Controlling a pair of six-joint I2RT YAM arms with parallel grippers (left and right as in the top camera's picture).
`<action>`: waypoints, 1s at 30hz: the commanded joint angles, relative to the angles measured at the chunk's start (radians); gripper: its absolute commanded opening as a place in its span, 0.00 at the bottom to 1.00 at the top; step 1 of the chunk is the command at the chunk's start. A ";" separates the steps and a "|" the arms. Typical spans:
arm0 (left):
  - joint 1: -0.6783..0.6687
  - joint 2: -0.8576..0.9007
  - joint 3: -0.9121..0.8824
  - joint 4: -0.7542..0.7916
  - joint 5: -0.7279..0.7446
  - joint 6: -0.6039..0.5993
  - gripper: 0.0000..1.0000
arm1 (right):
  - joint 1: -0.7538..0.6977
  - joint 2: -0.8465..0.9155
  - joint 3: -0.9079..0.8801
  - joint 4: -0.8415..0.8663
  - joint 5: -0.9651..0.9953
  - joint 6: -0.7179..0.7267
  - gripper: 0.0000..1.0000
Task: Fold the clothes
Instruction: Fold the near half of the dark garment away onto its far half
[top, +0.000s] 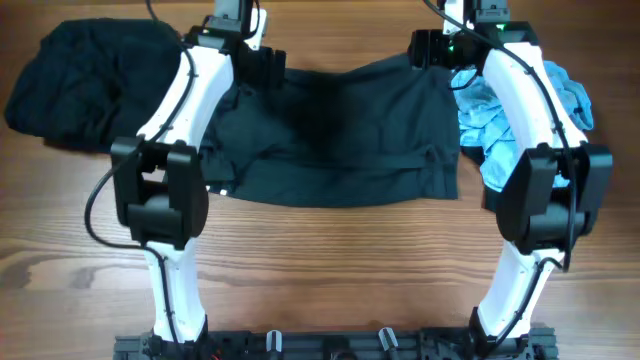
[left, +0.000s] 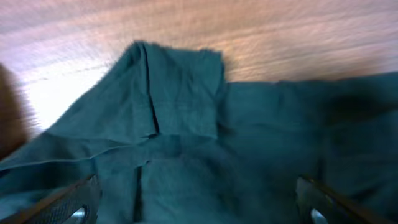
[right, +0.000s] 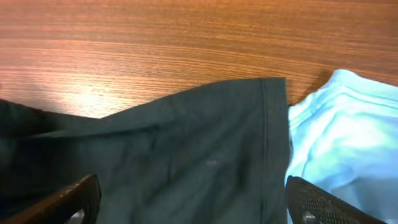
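While left tool (left: 196, 208) and right tool (right: 193, 205) hang open over the shirt (top: 340, 140), far surface (top: 320, 265) edge: pre-fold grasp, each should pinch a corner.

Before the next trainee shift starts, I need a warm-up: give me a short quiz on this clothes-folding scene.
1. True or false: the crumpled light blue fabric T-shirt lies to the robot's right of the spread dark green fabric T-shirt.
2. The left gripper and right gripper are: A) both open, B) both shut on cloth, C) one open, one shut.
3. What colour is the crumpled fabric heap at the far-left corner of the wooden table?
Key: 1 true; 2 A; 3 black.
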 joint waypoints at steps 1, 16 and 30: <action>0.005 0.058 0.018 0.018 -0.068 0.027 0.99 | 0.011 0.067 0.026 0.028 -0.012 -0.023 0.95; 0.008 0.163 0.018 0.139 -0.112 0.023 0.60 | 0.013 0.101 0.026 0.095 0.013 -0.016 0.96; 0.044 0.142 0.018 0.162 -0.119 -0.069 0.04 | 0.013 0.136 0.022 0.177 0.042 0.002 0.88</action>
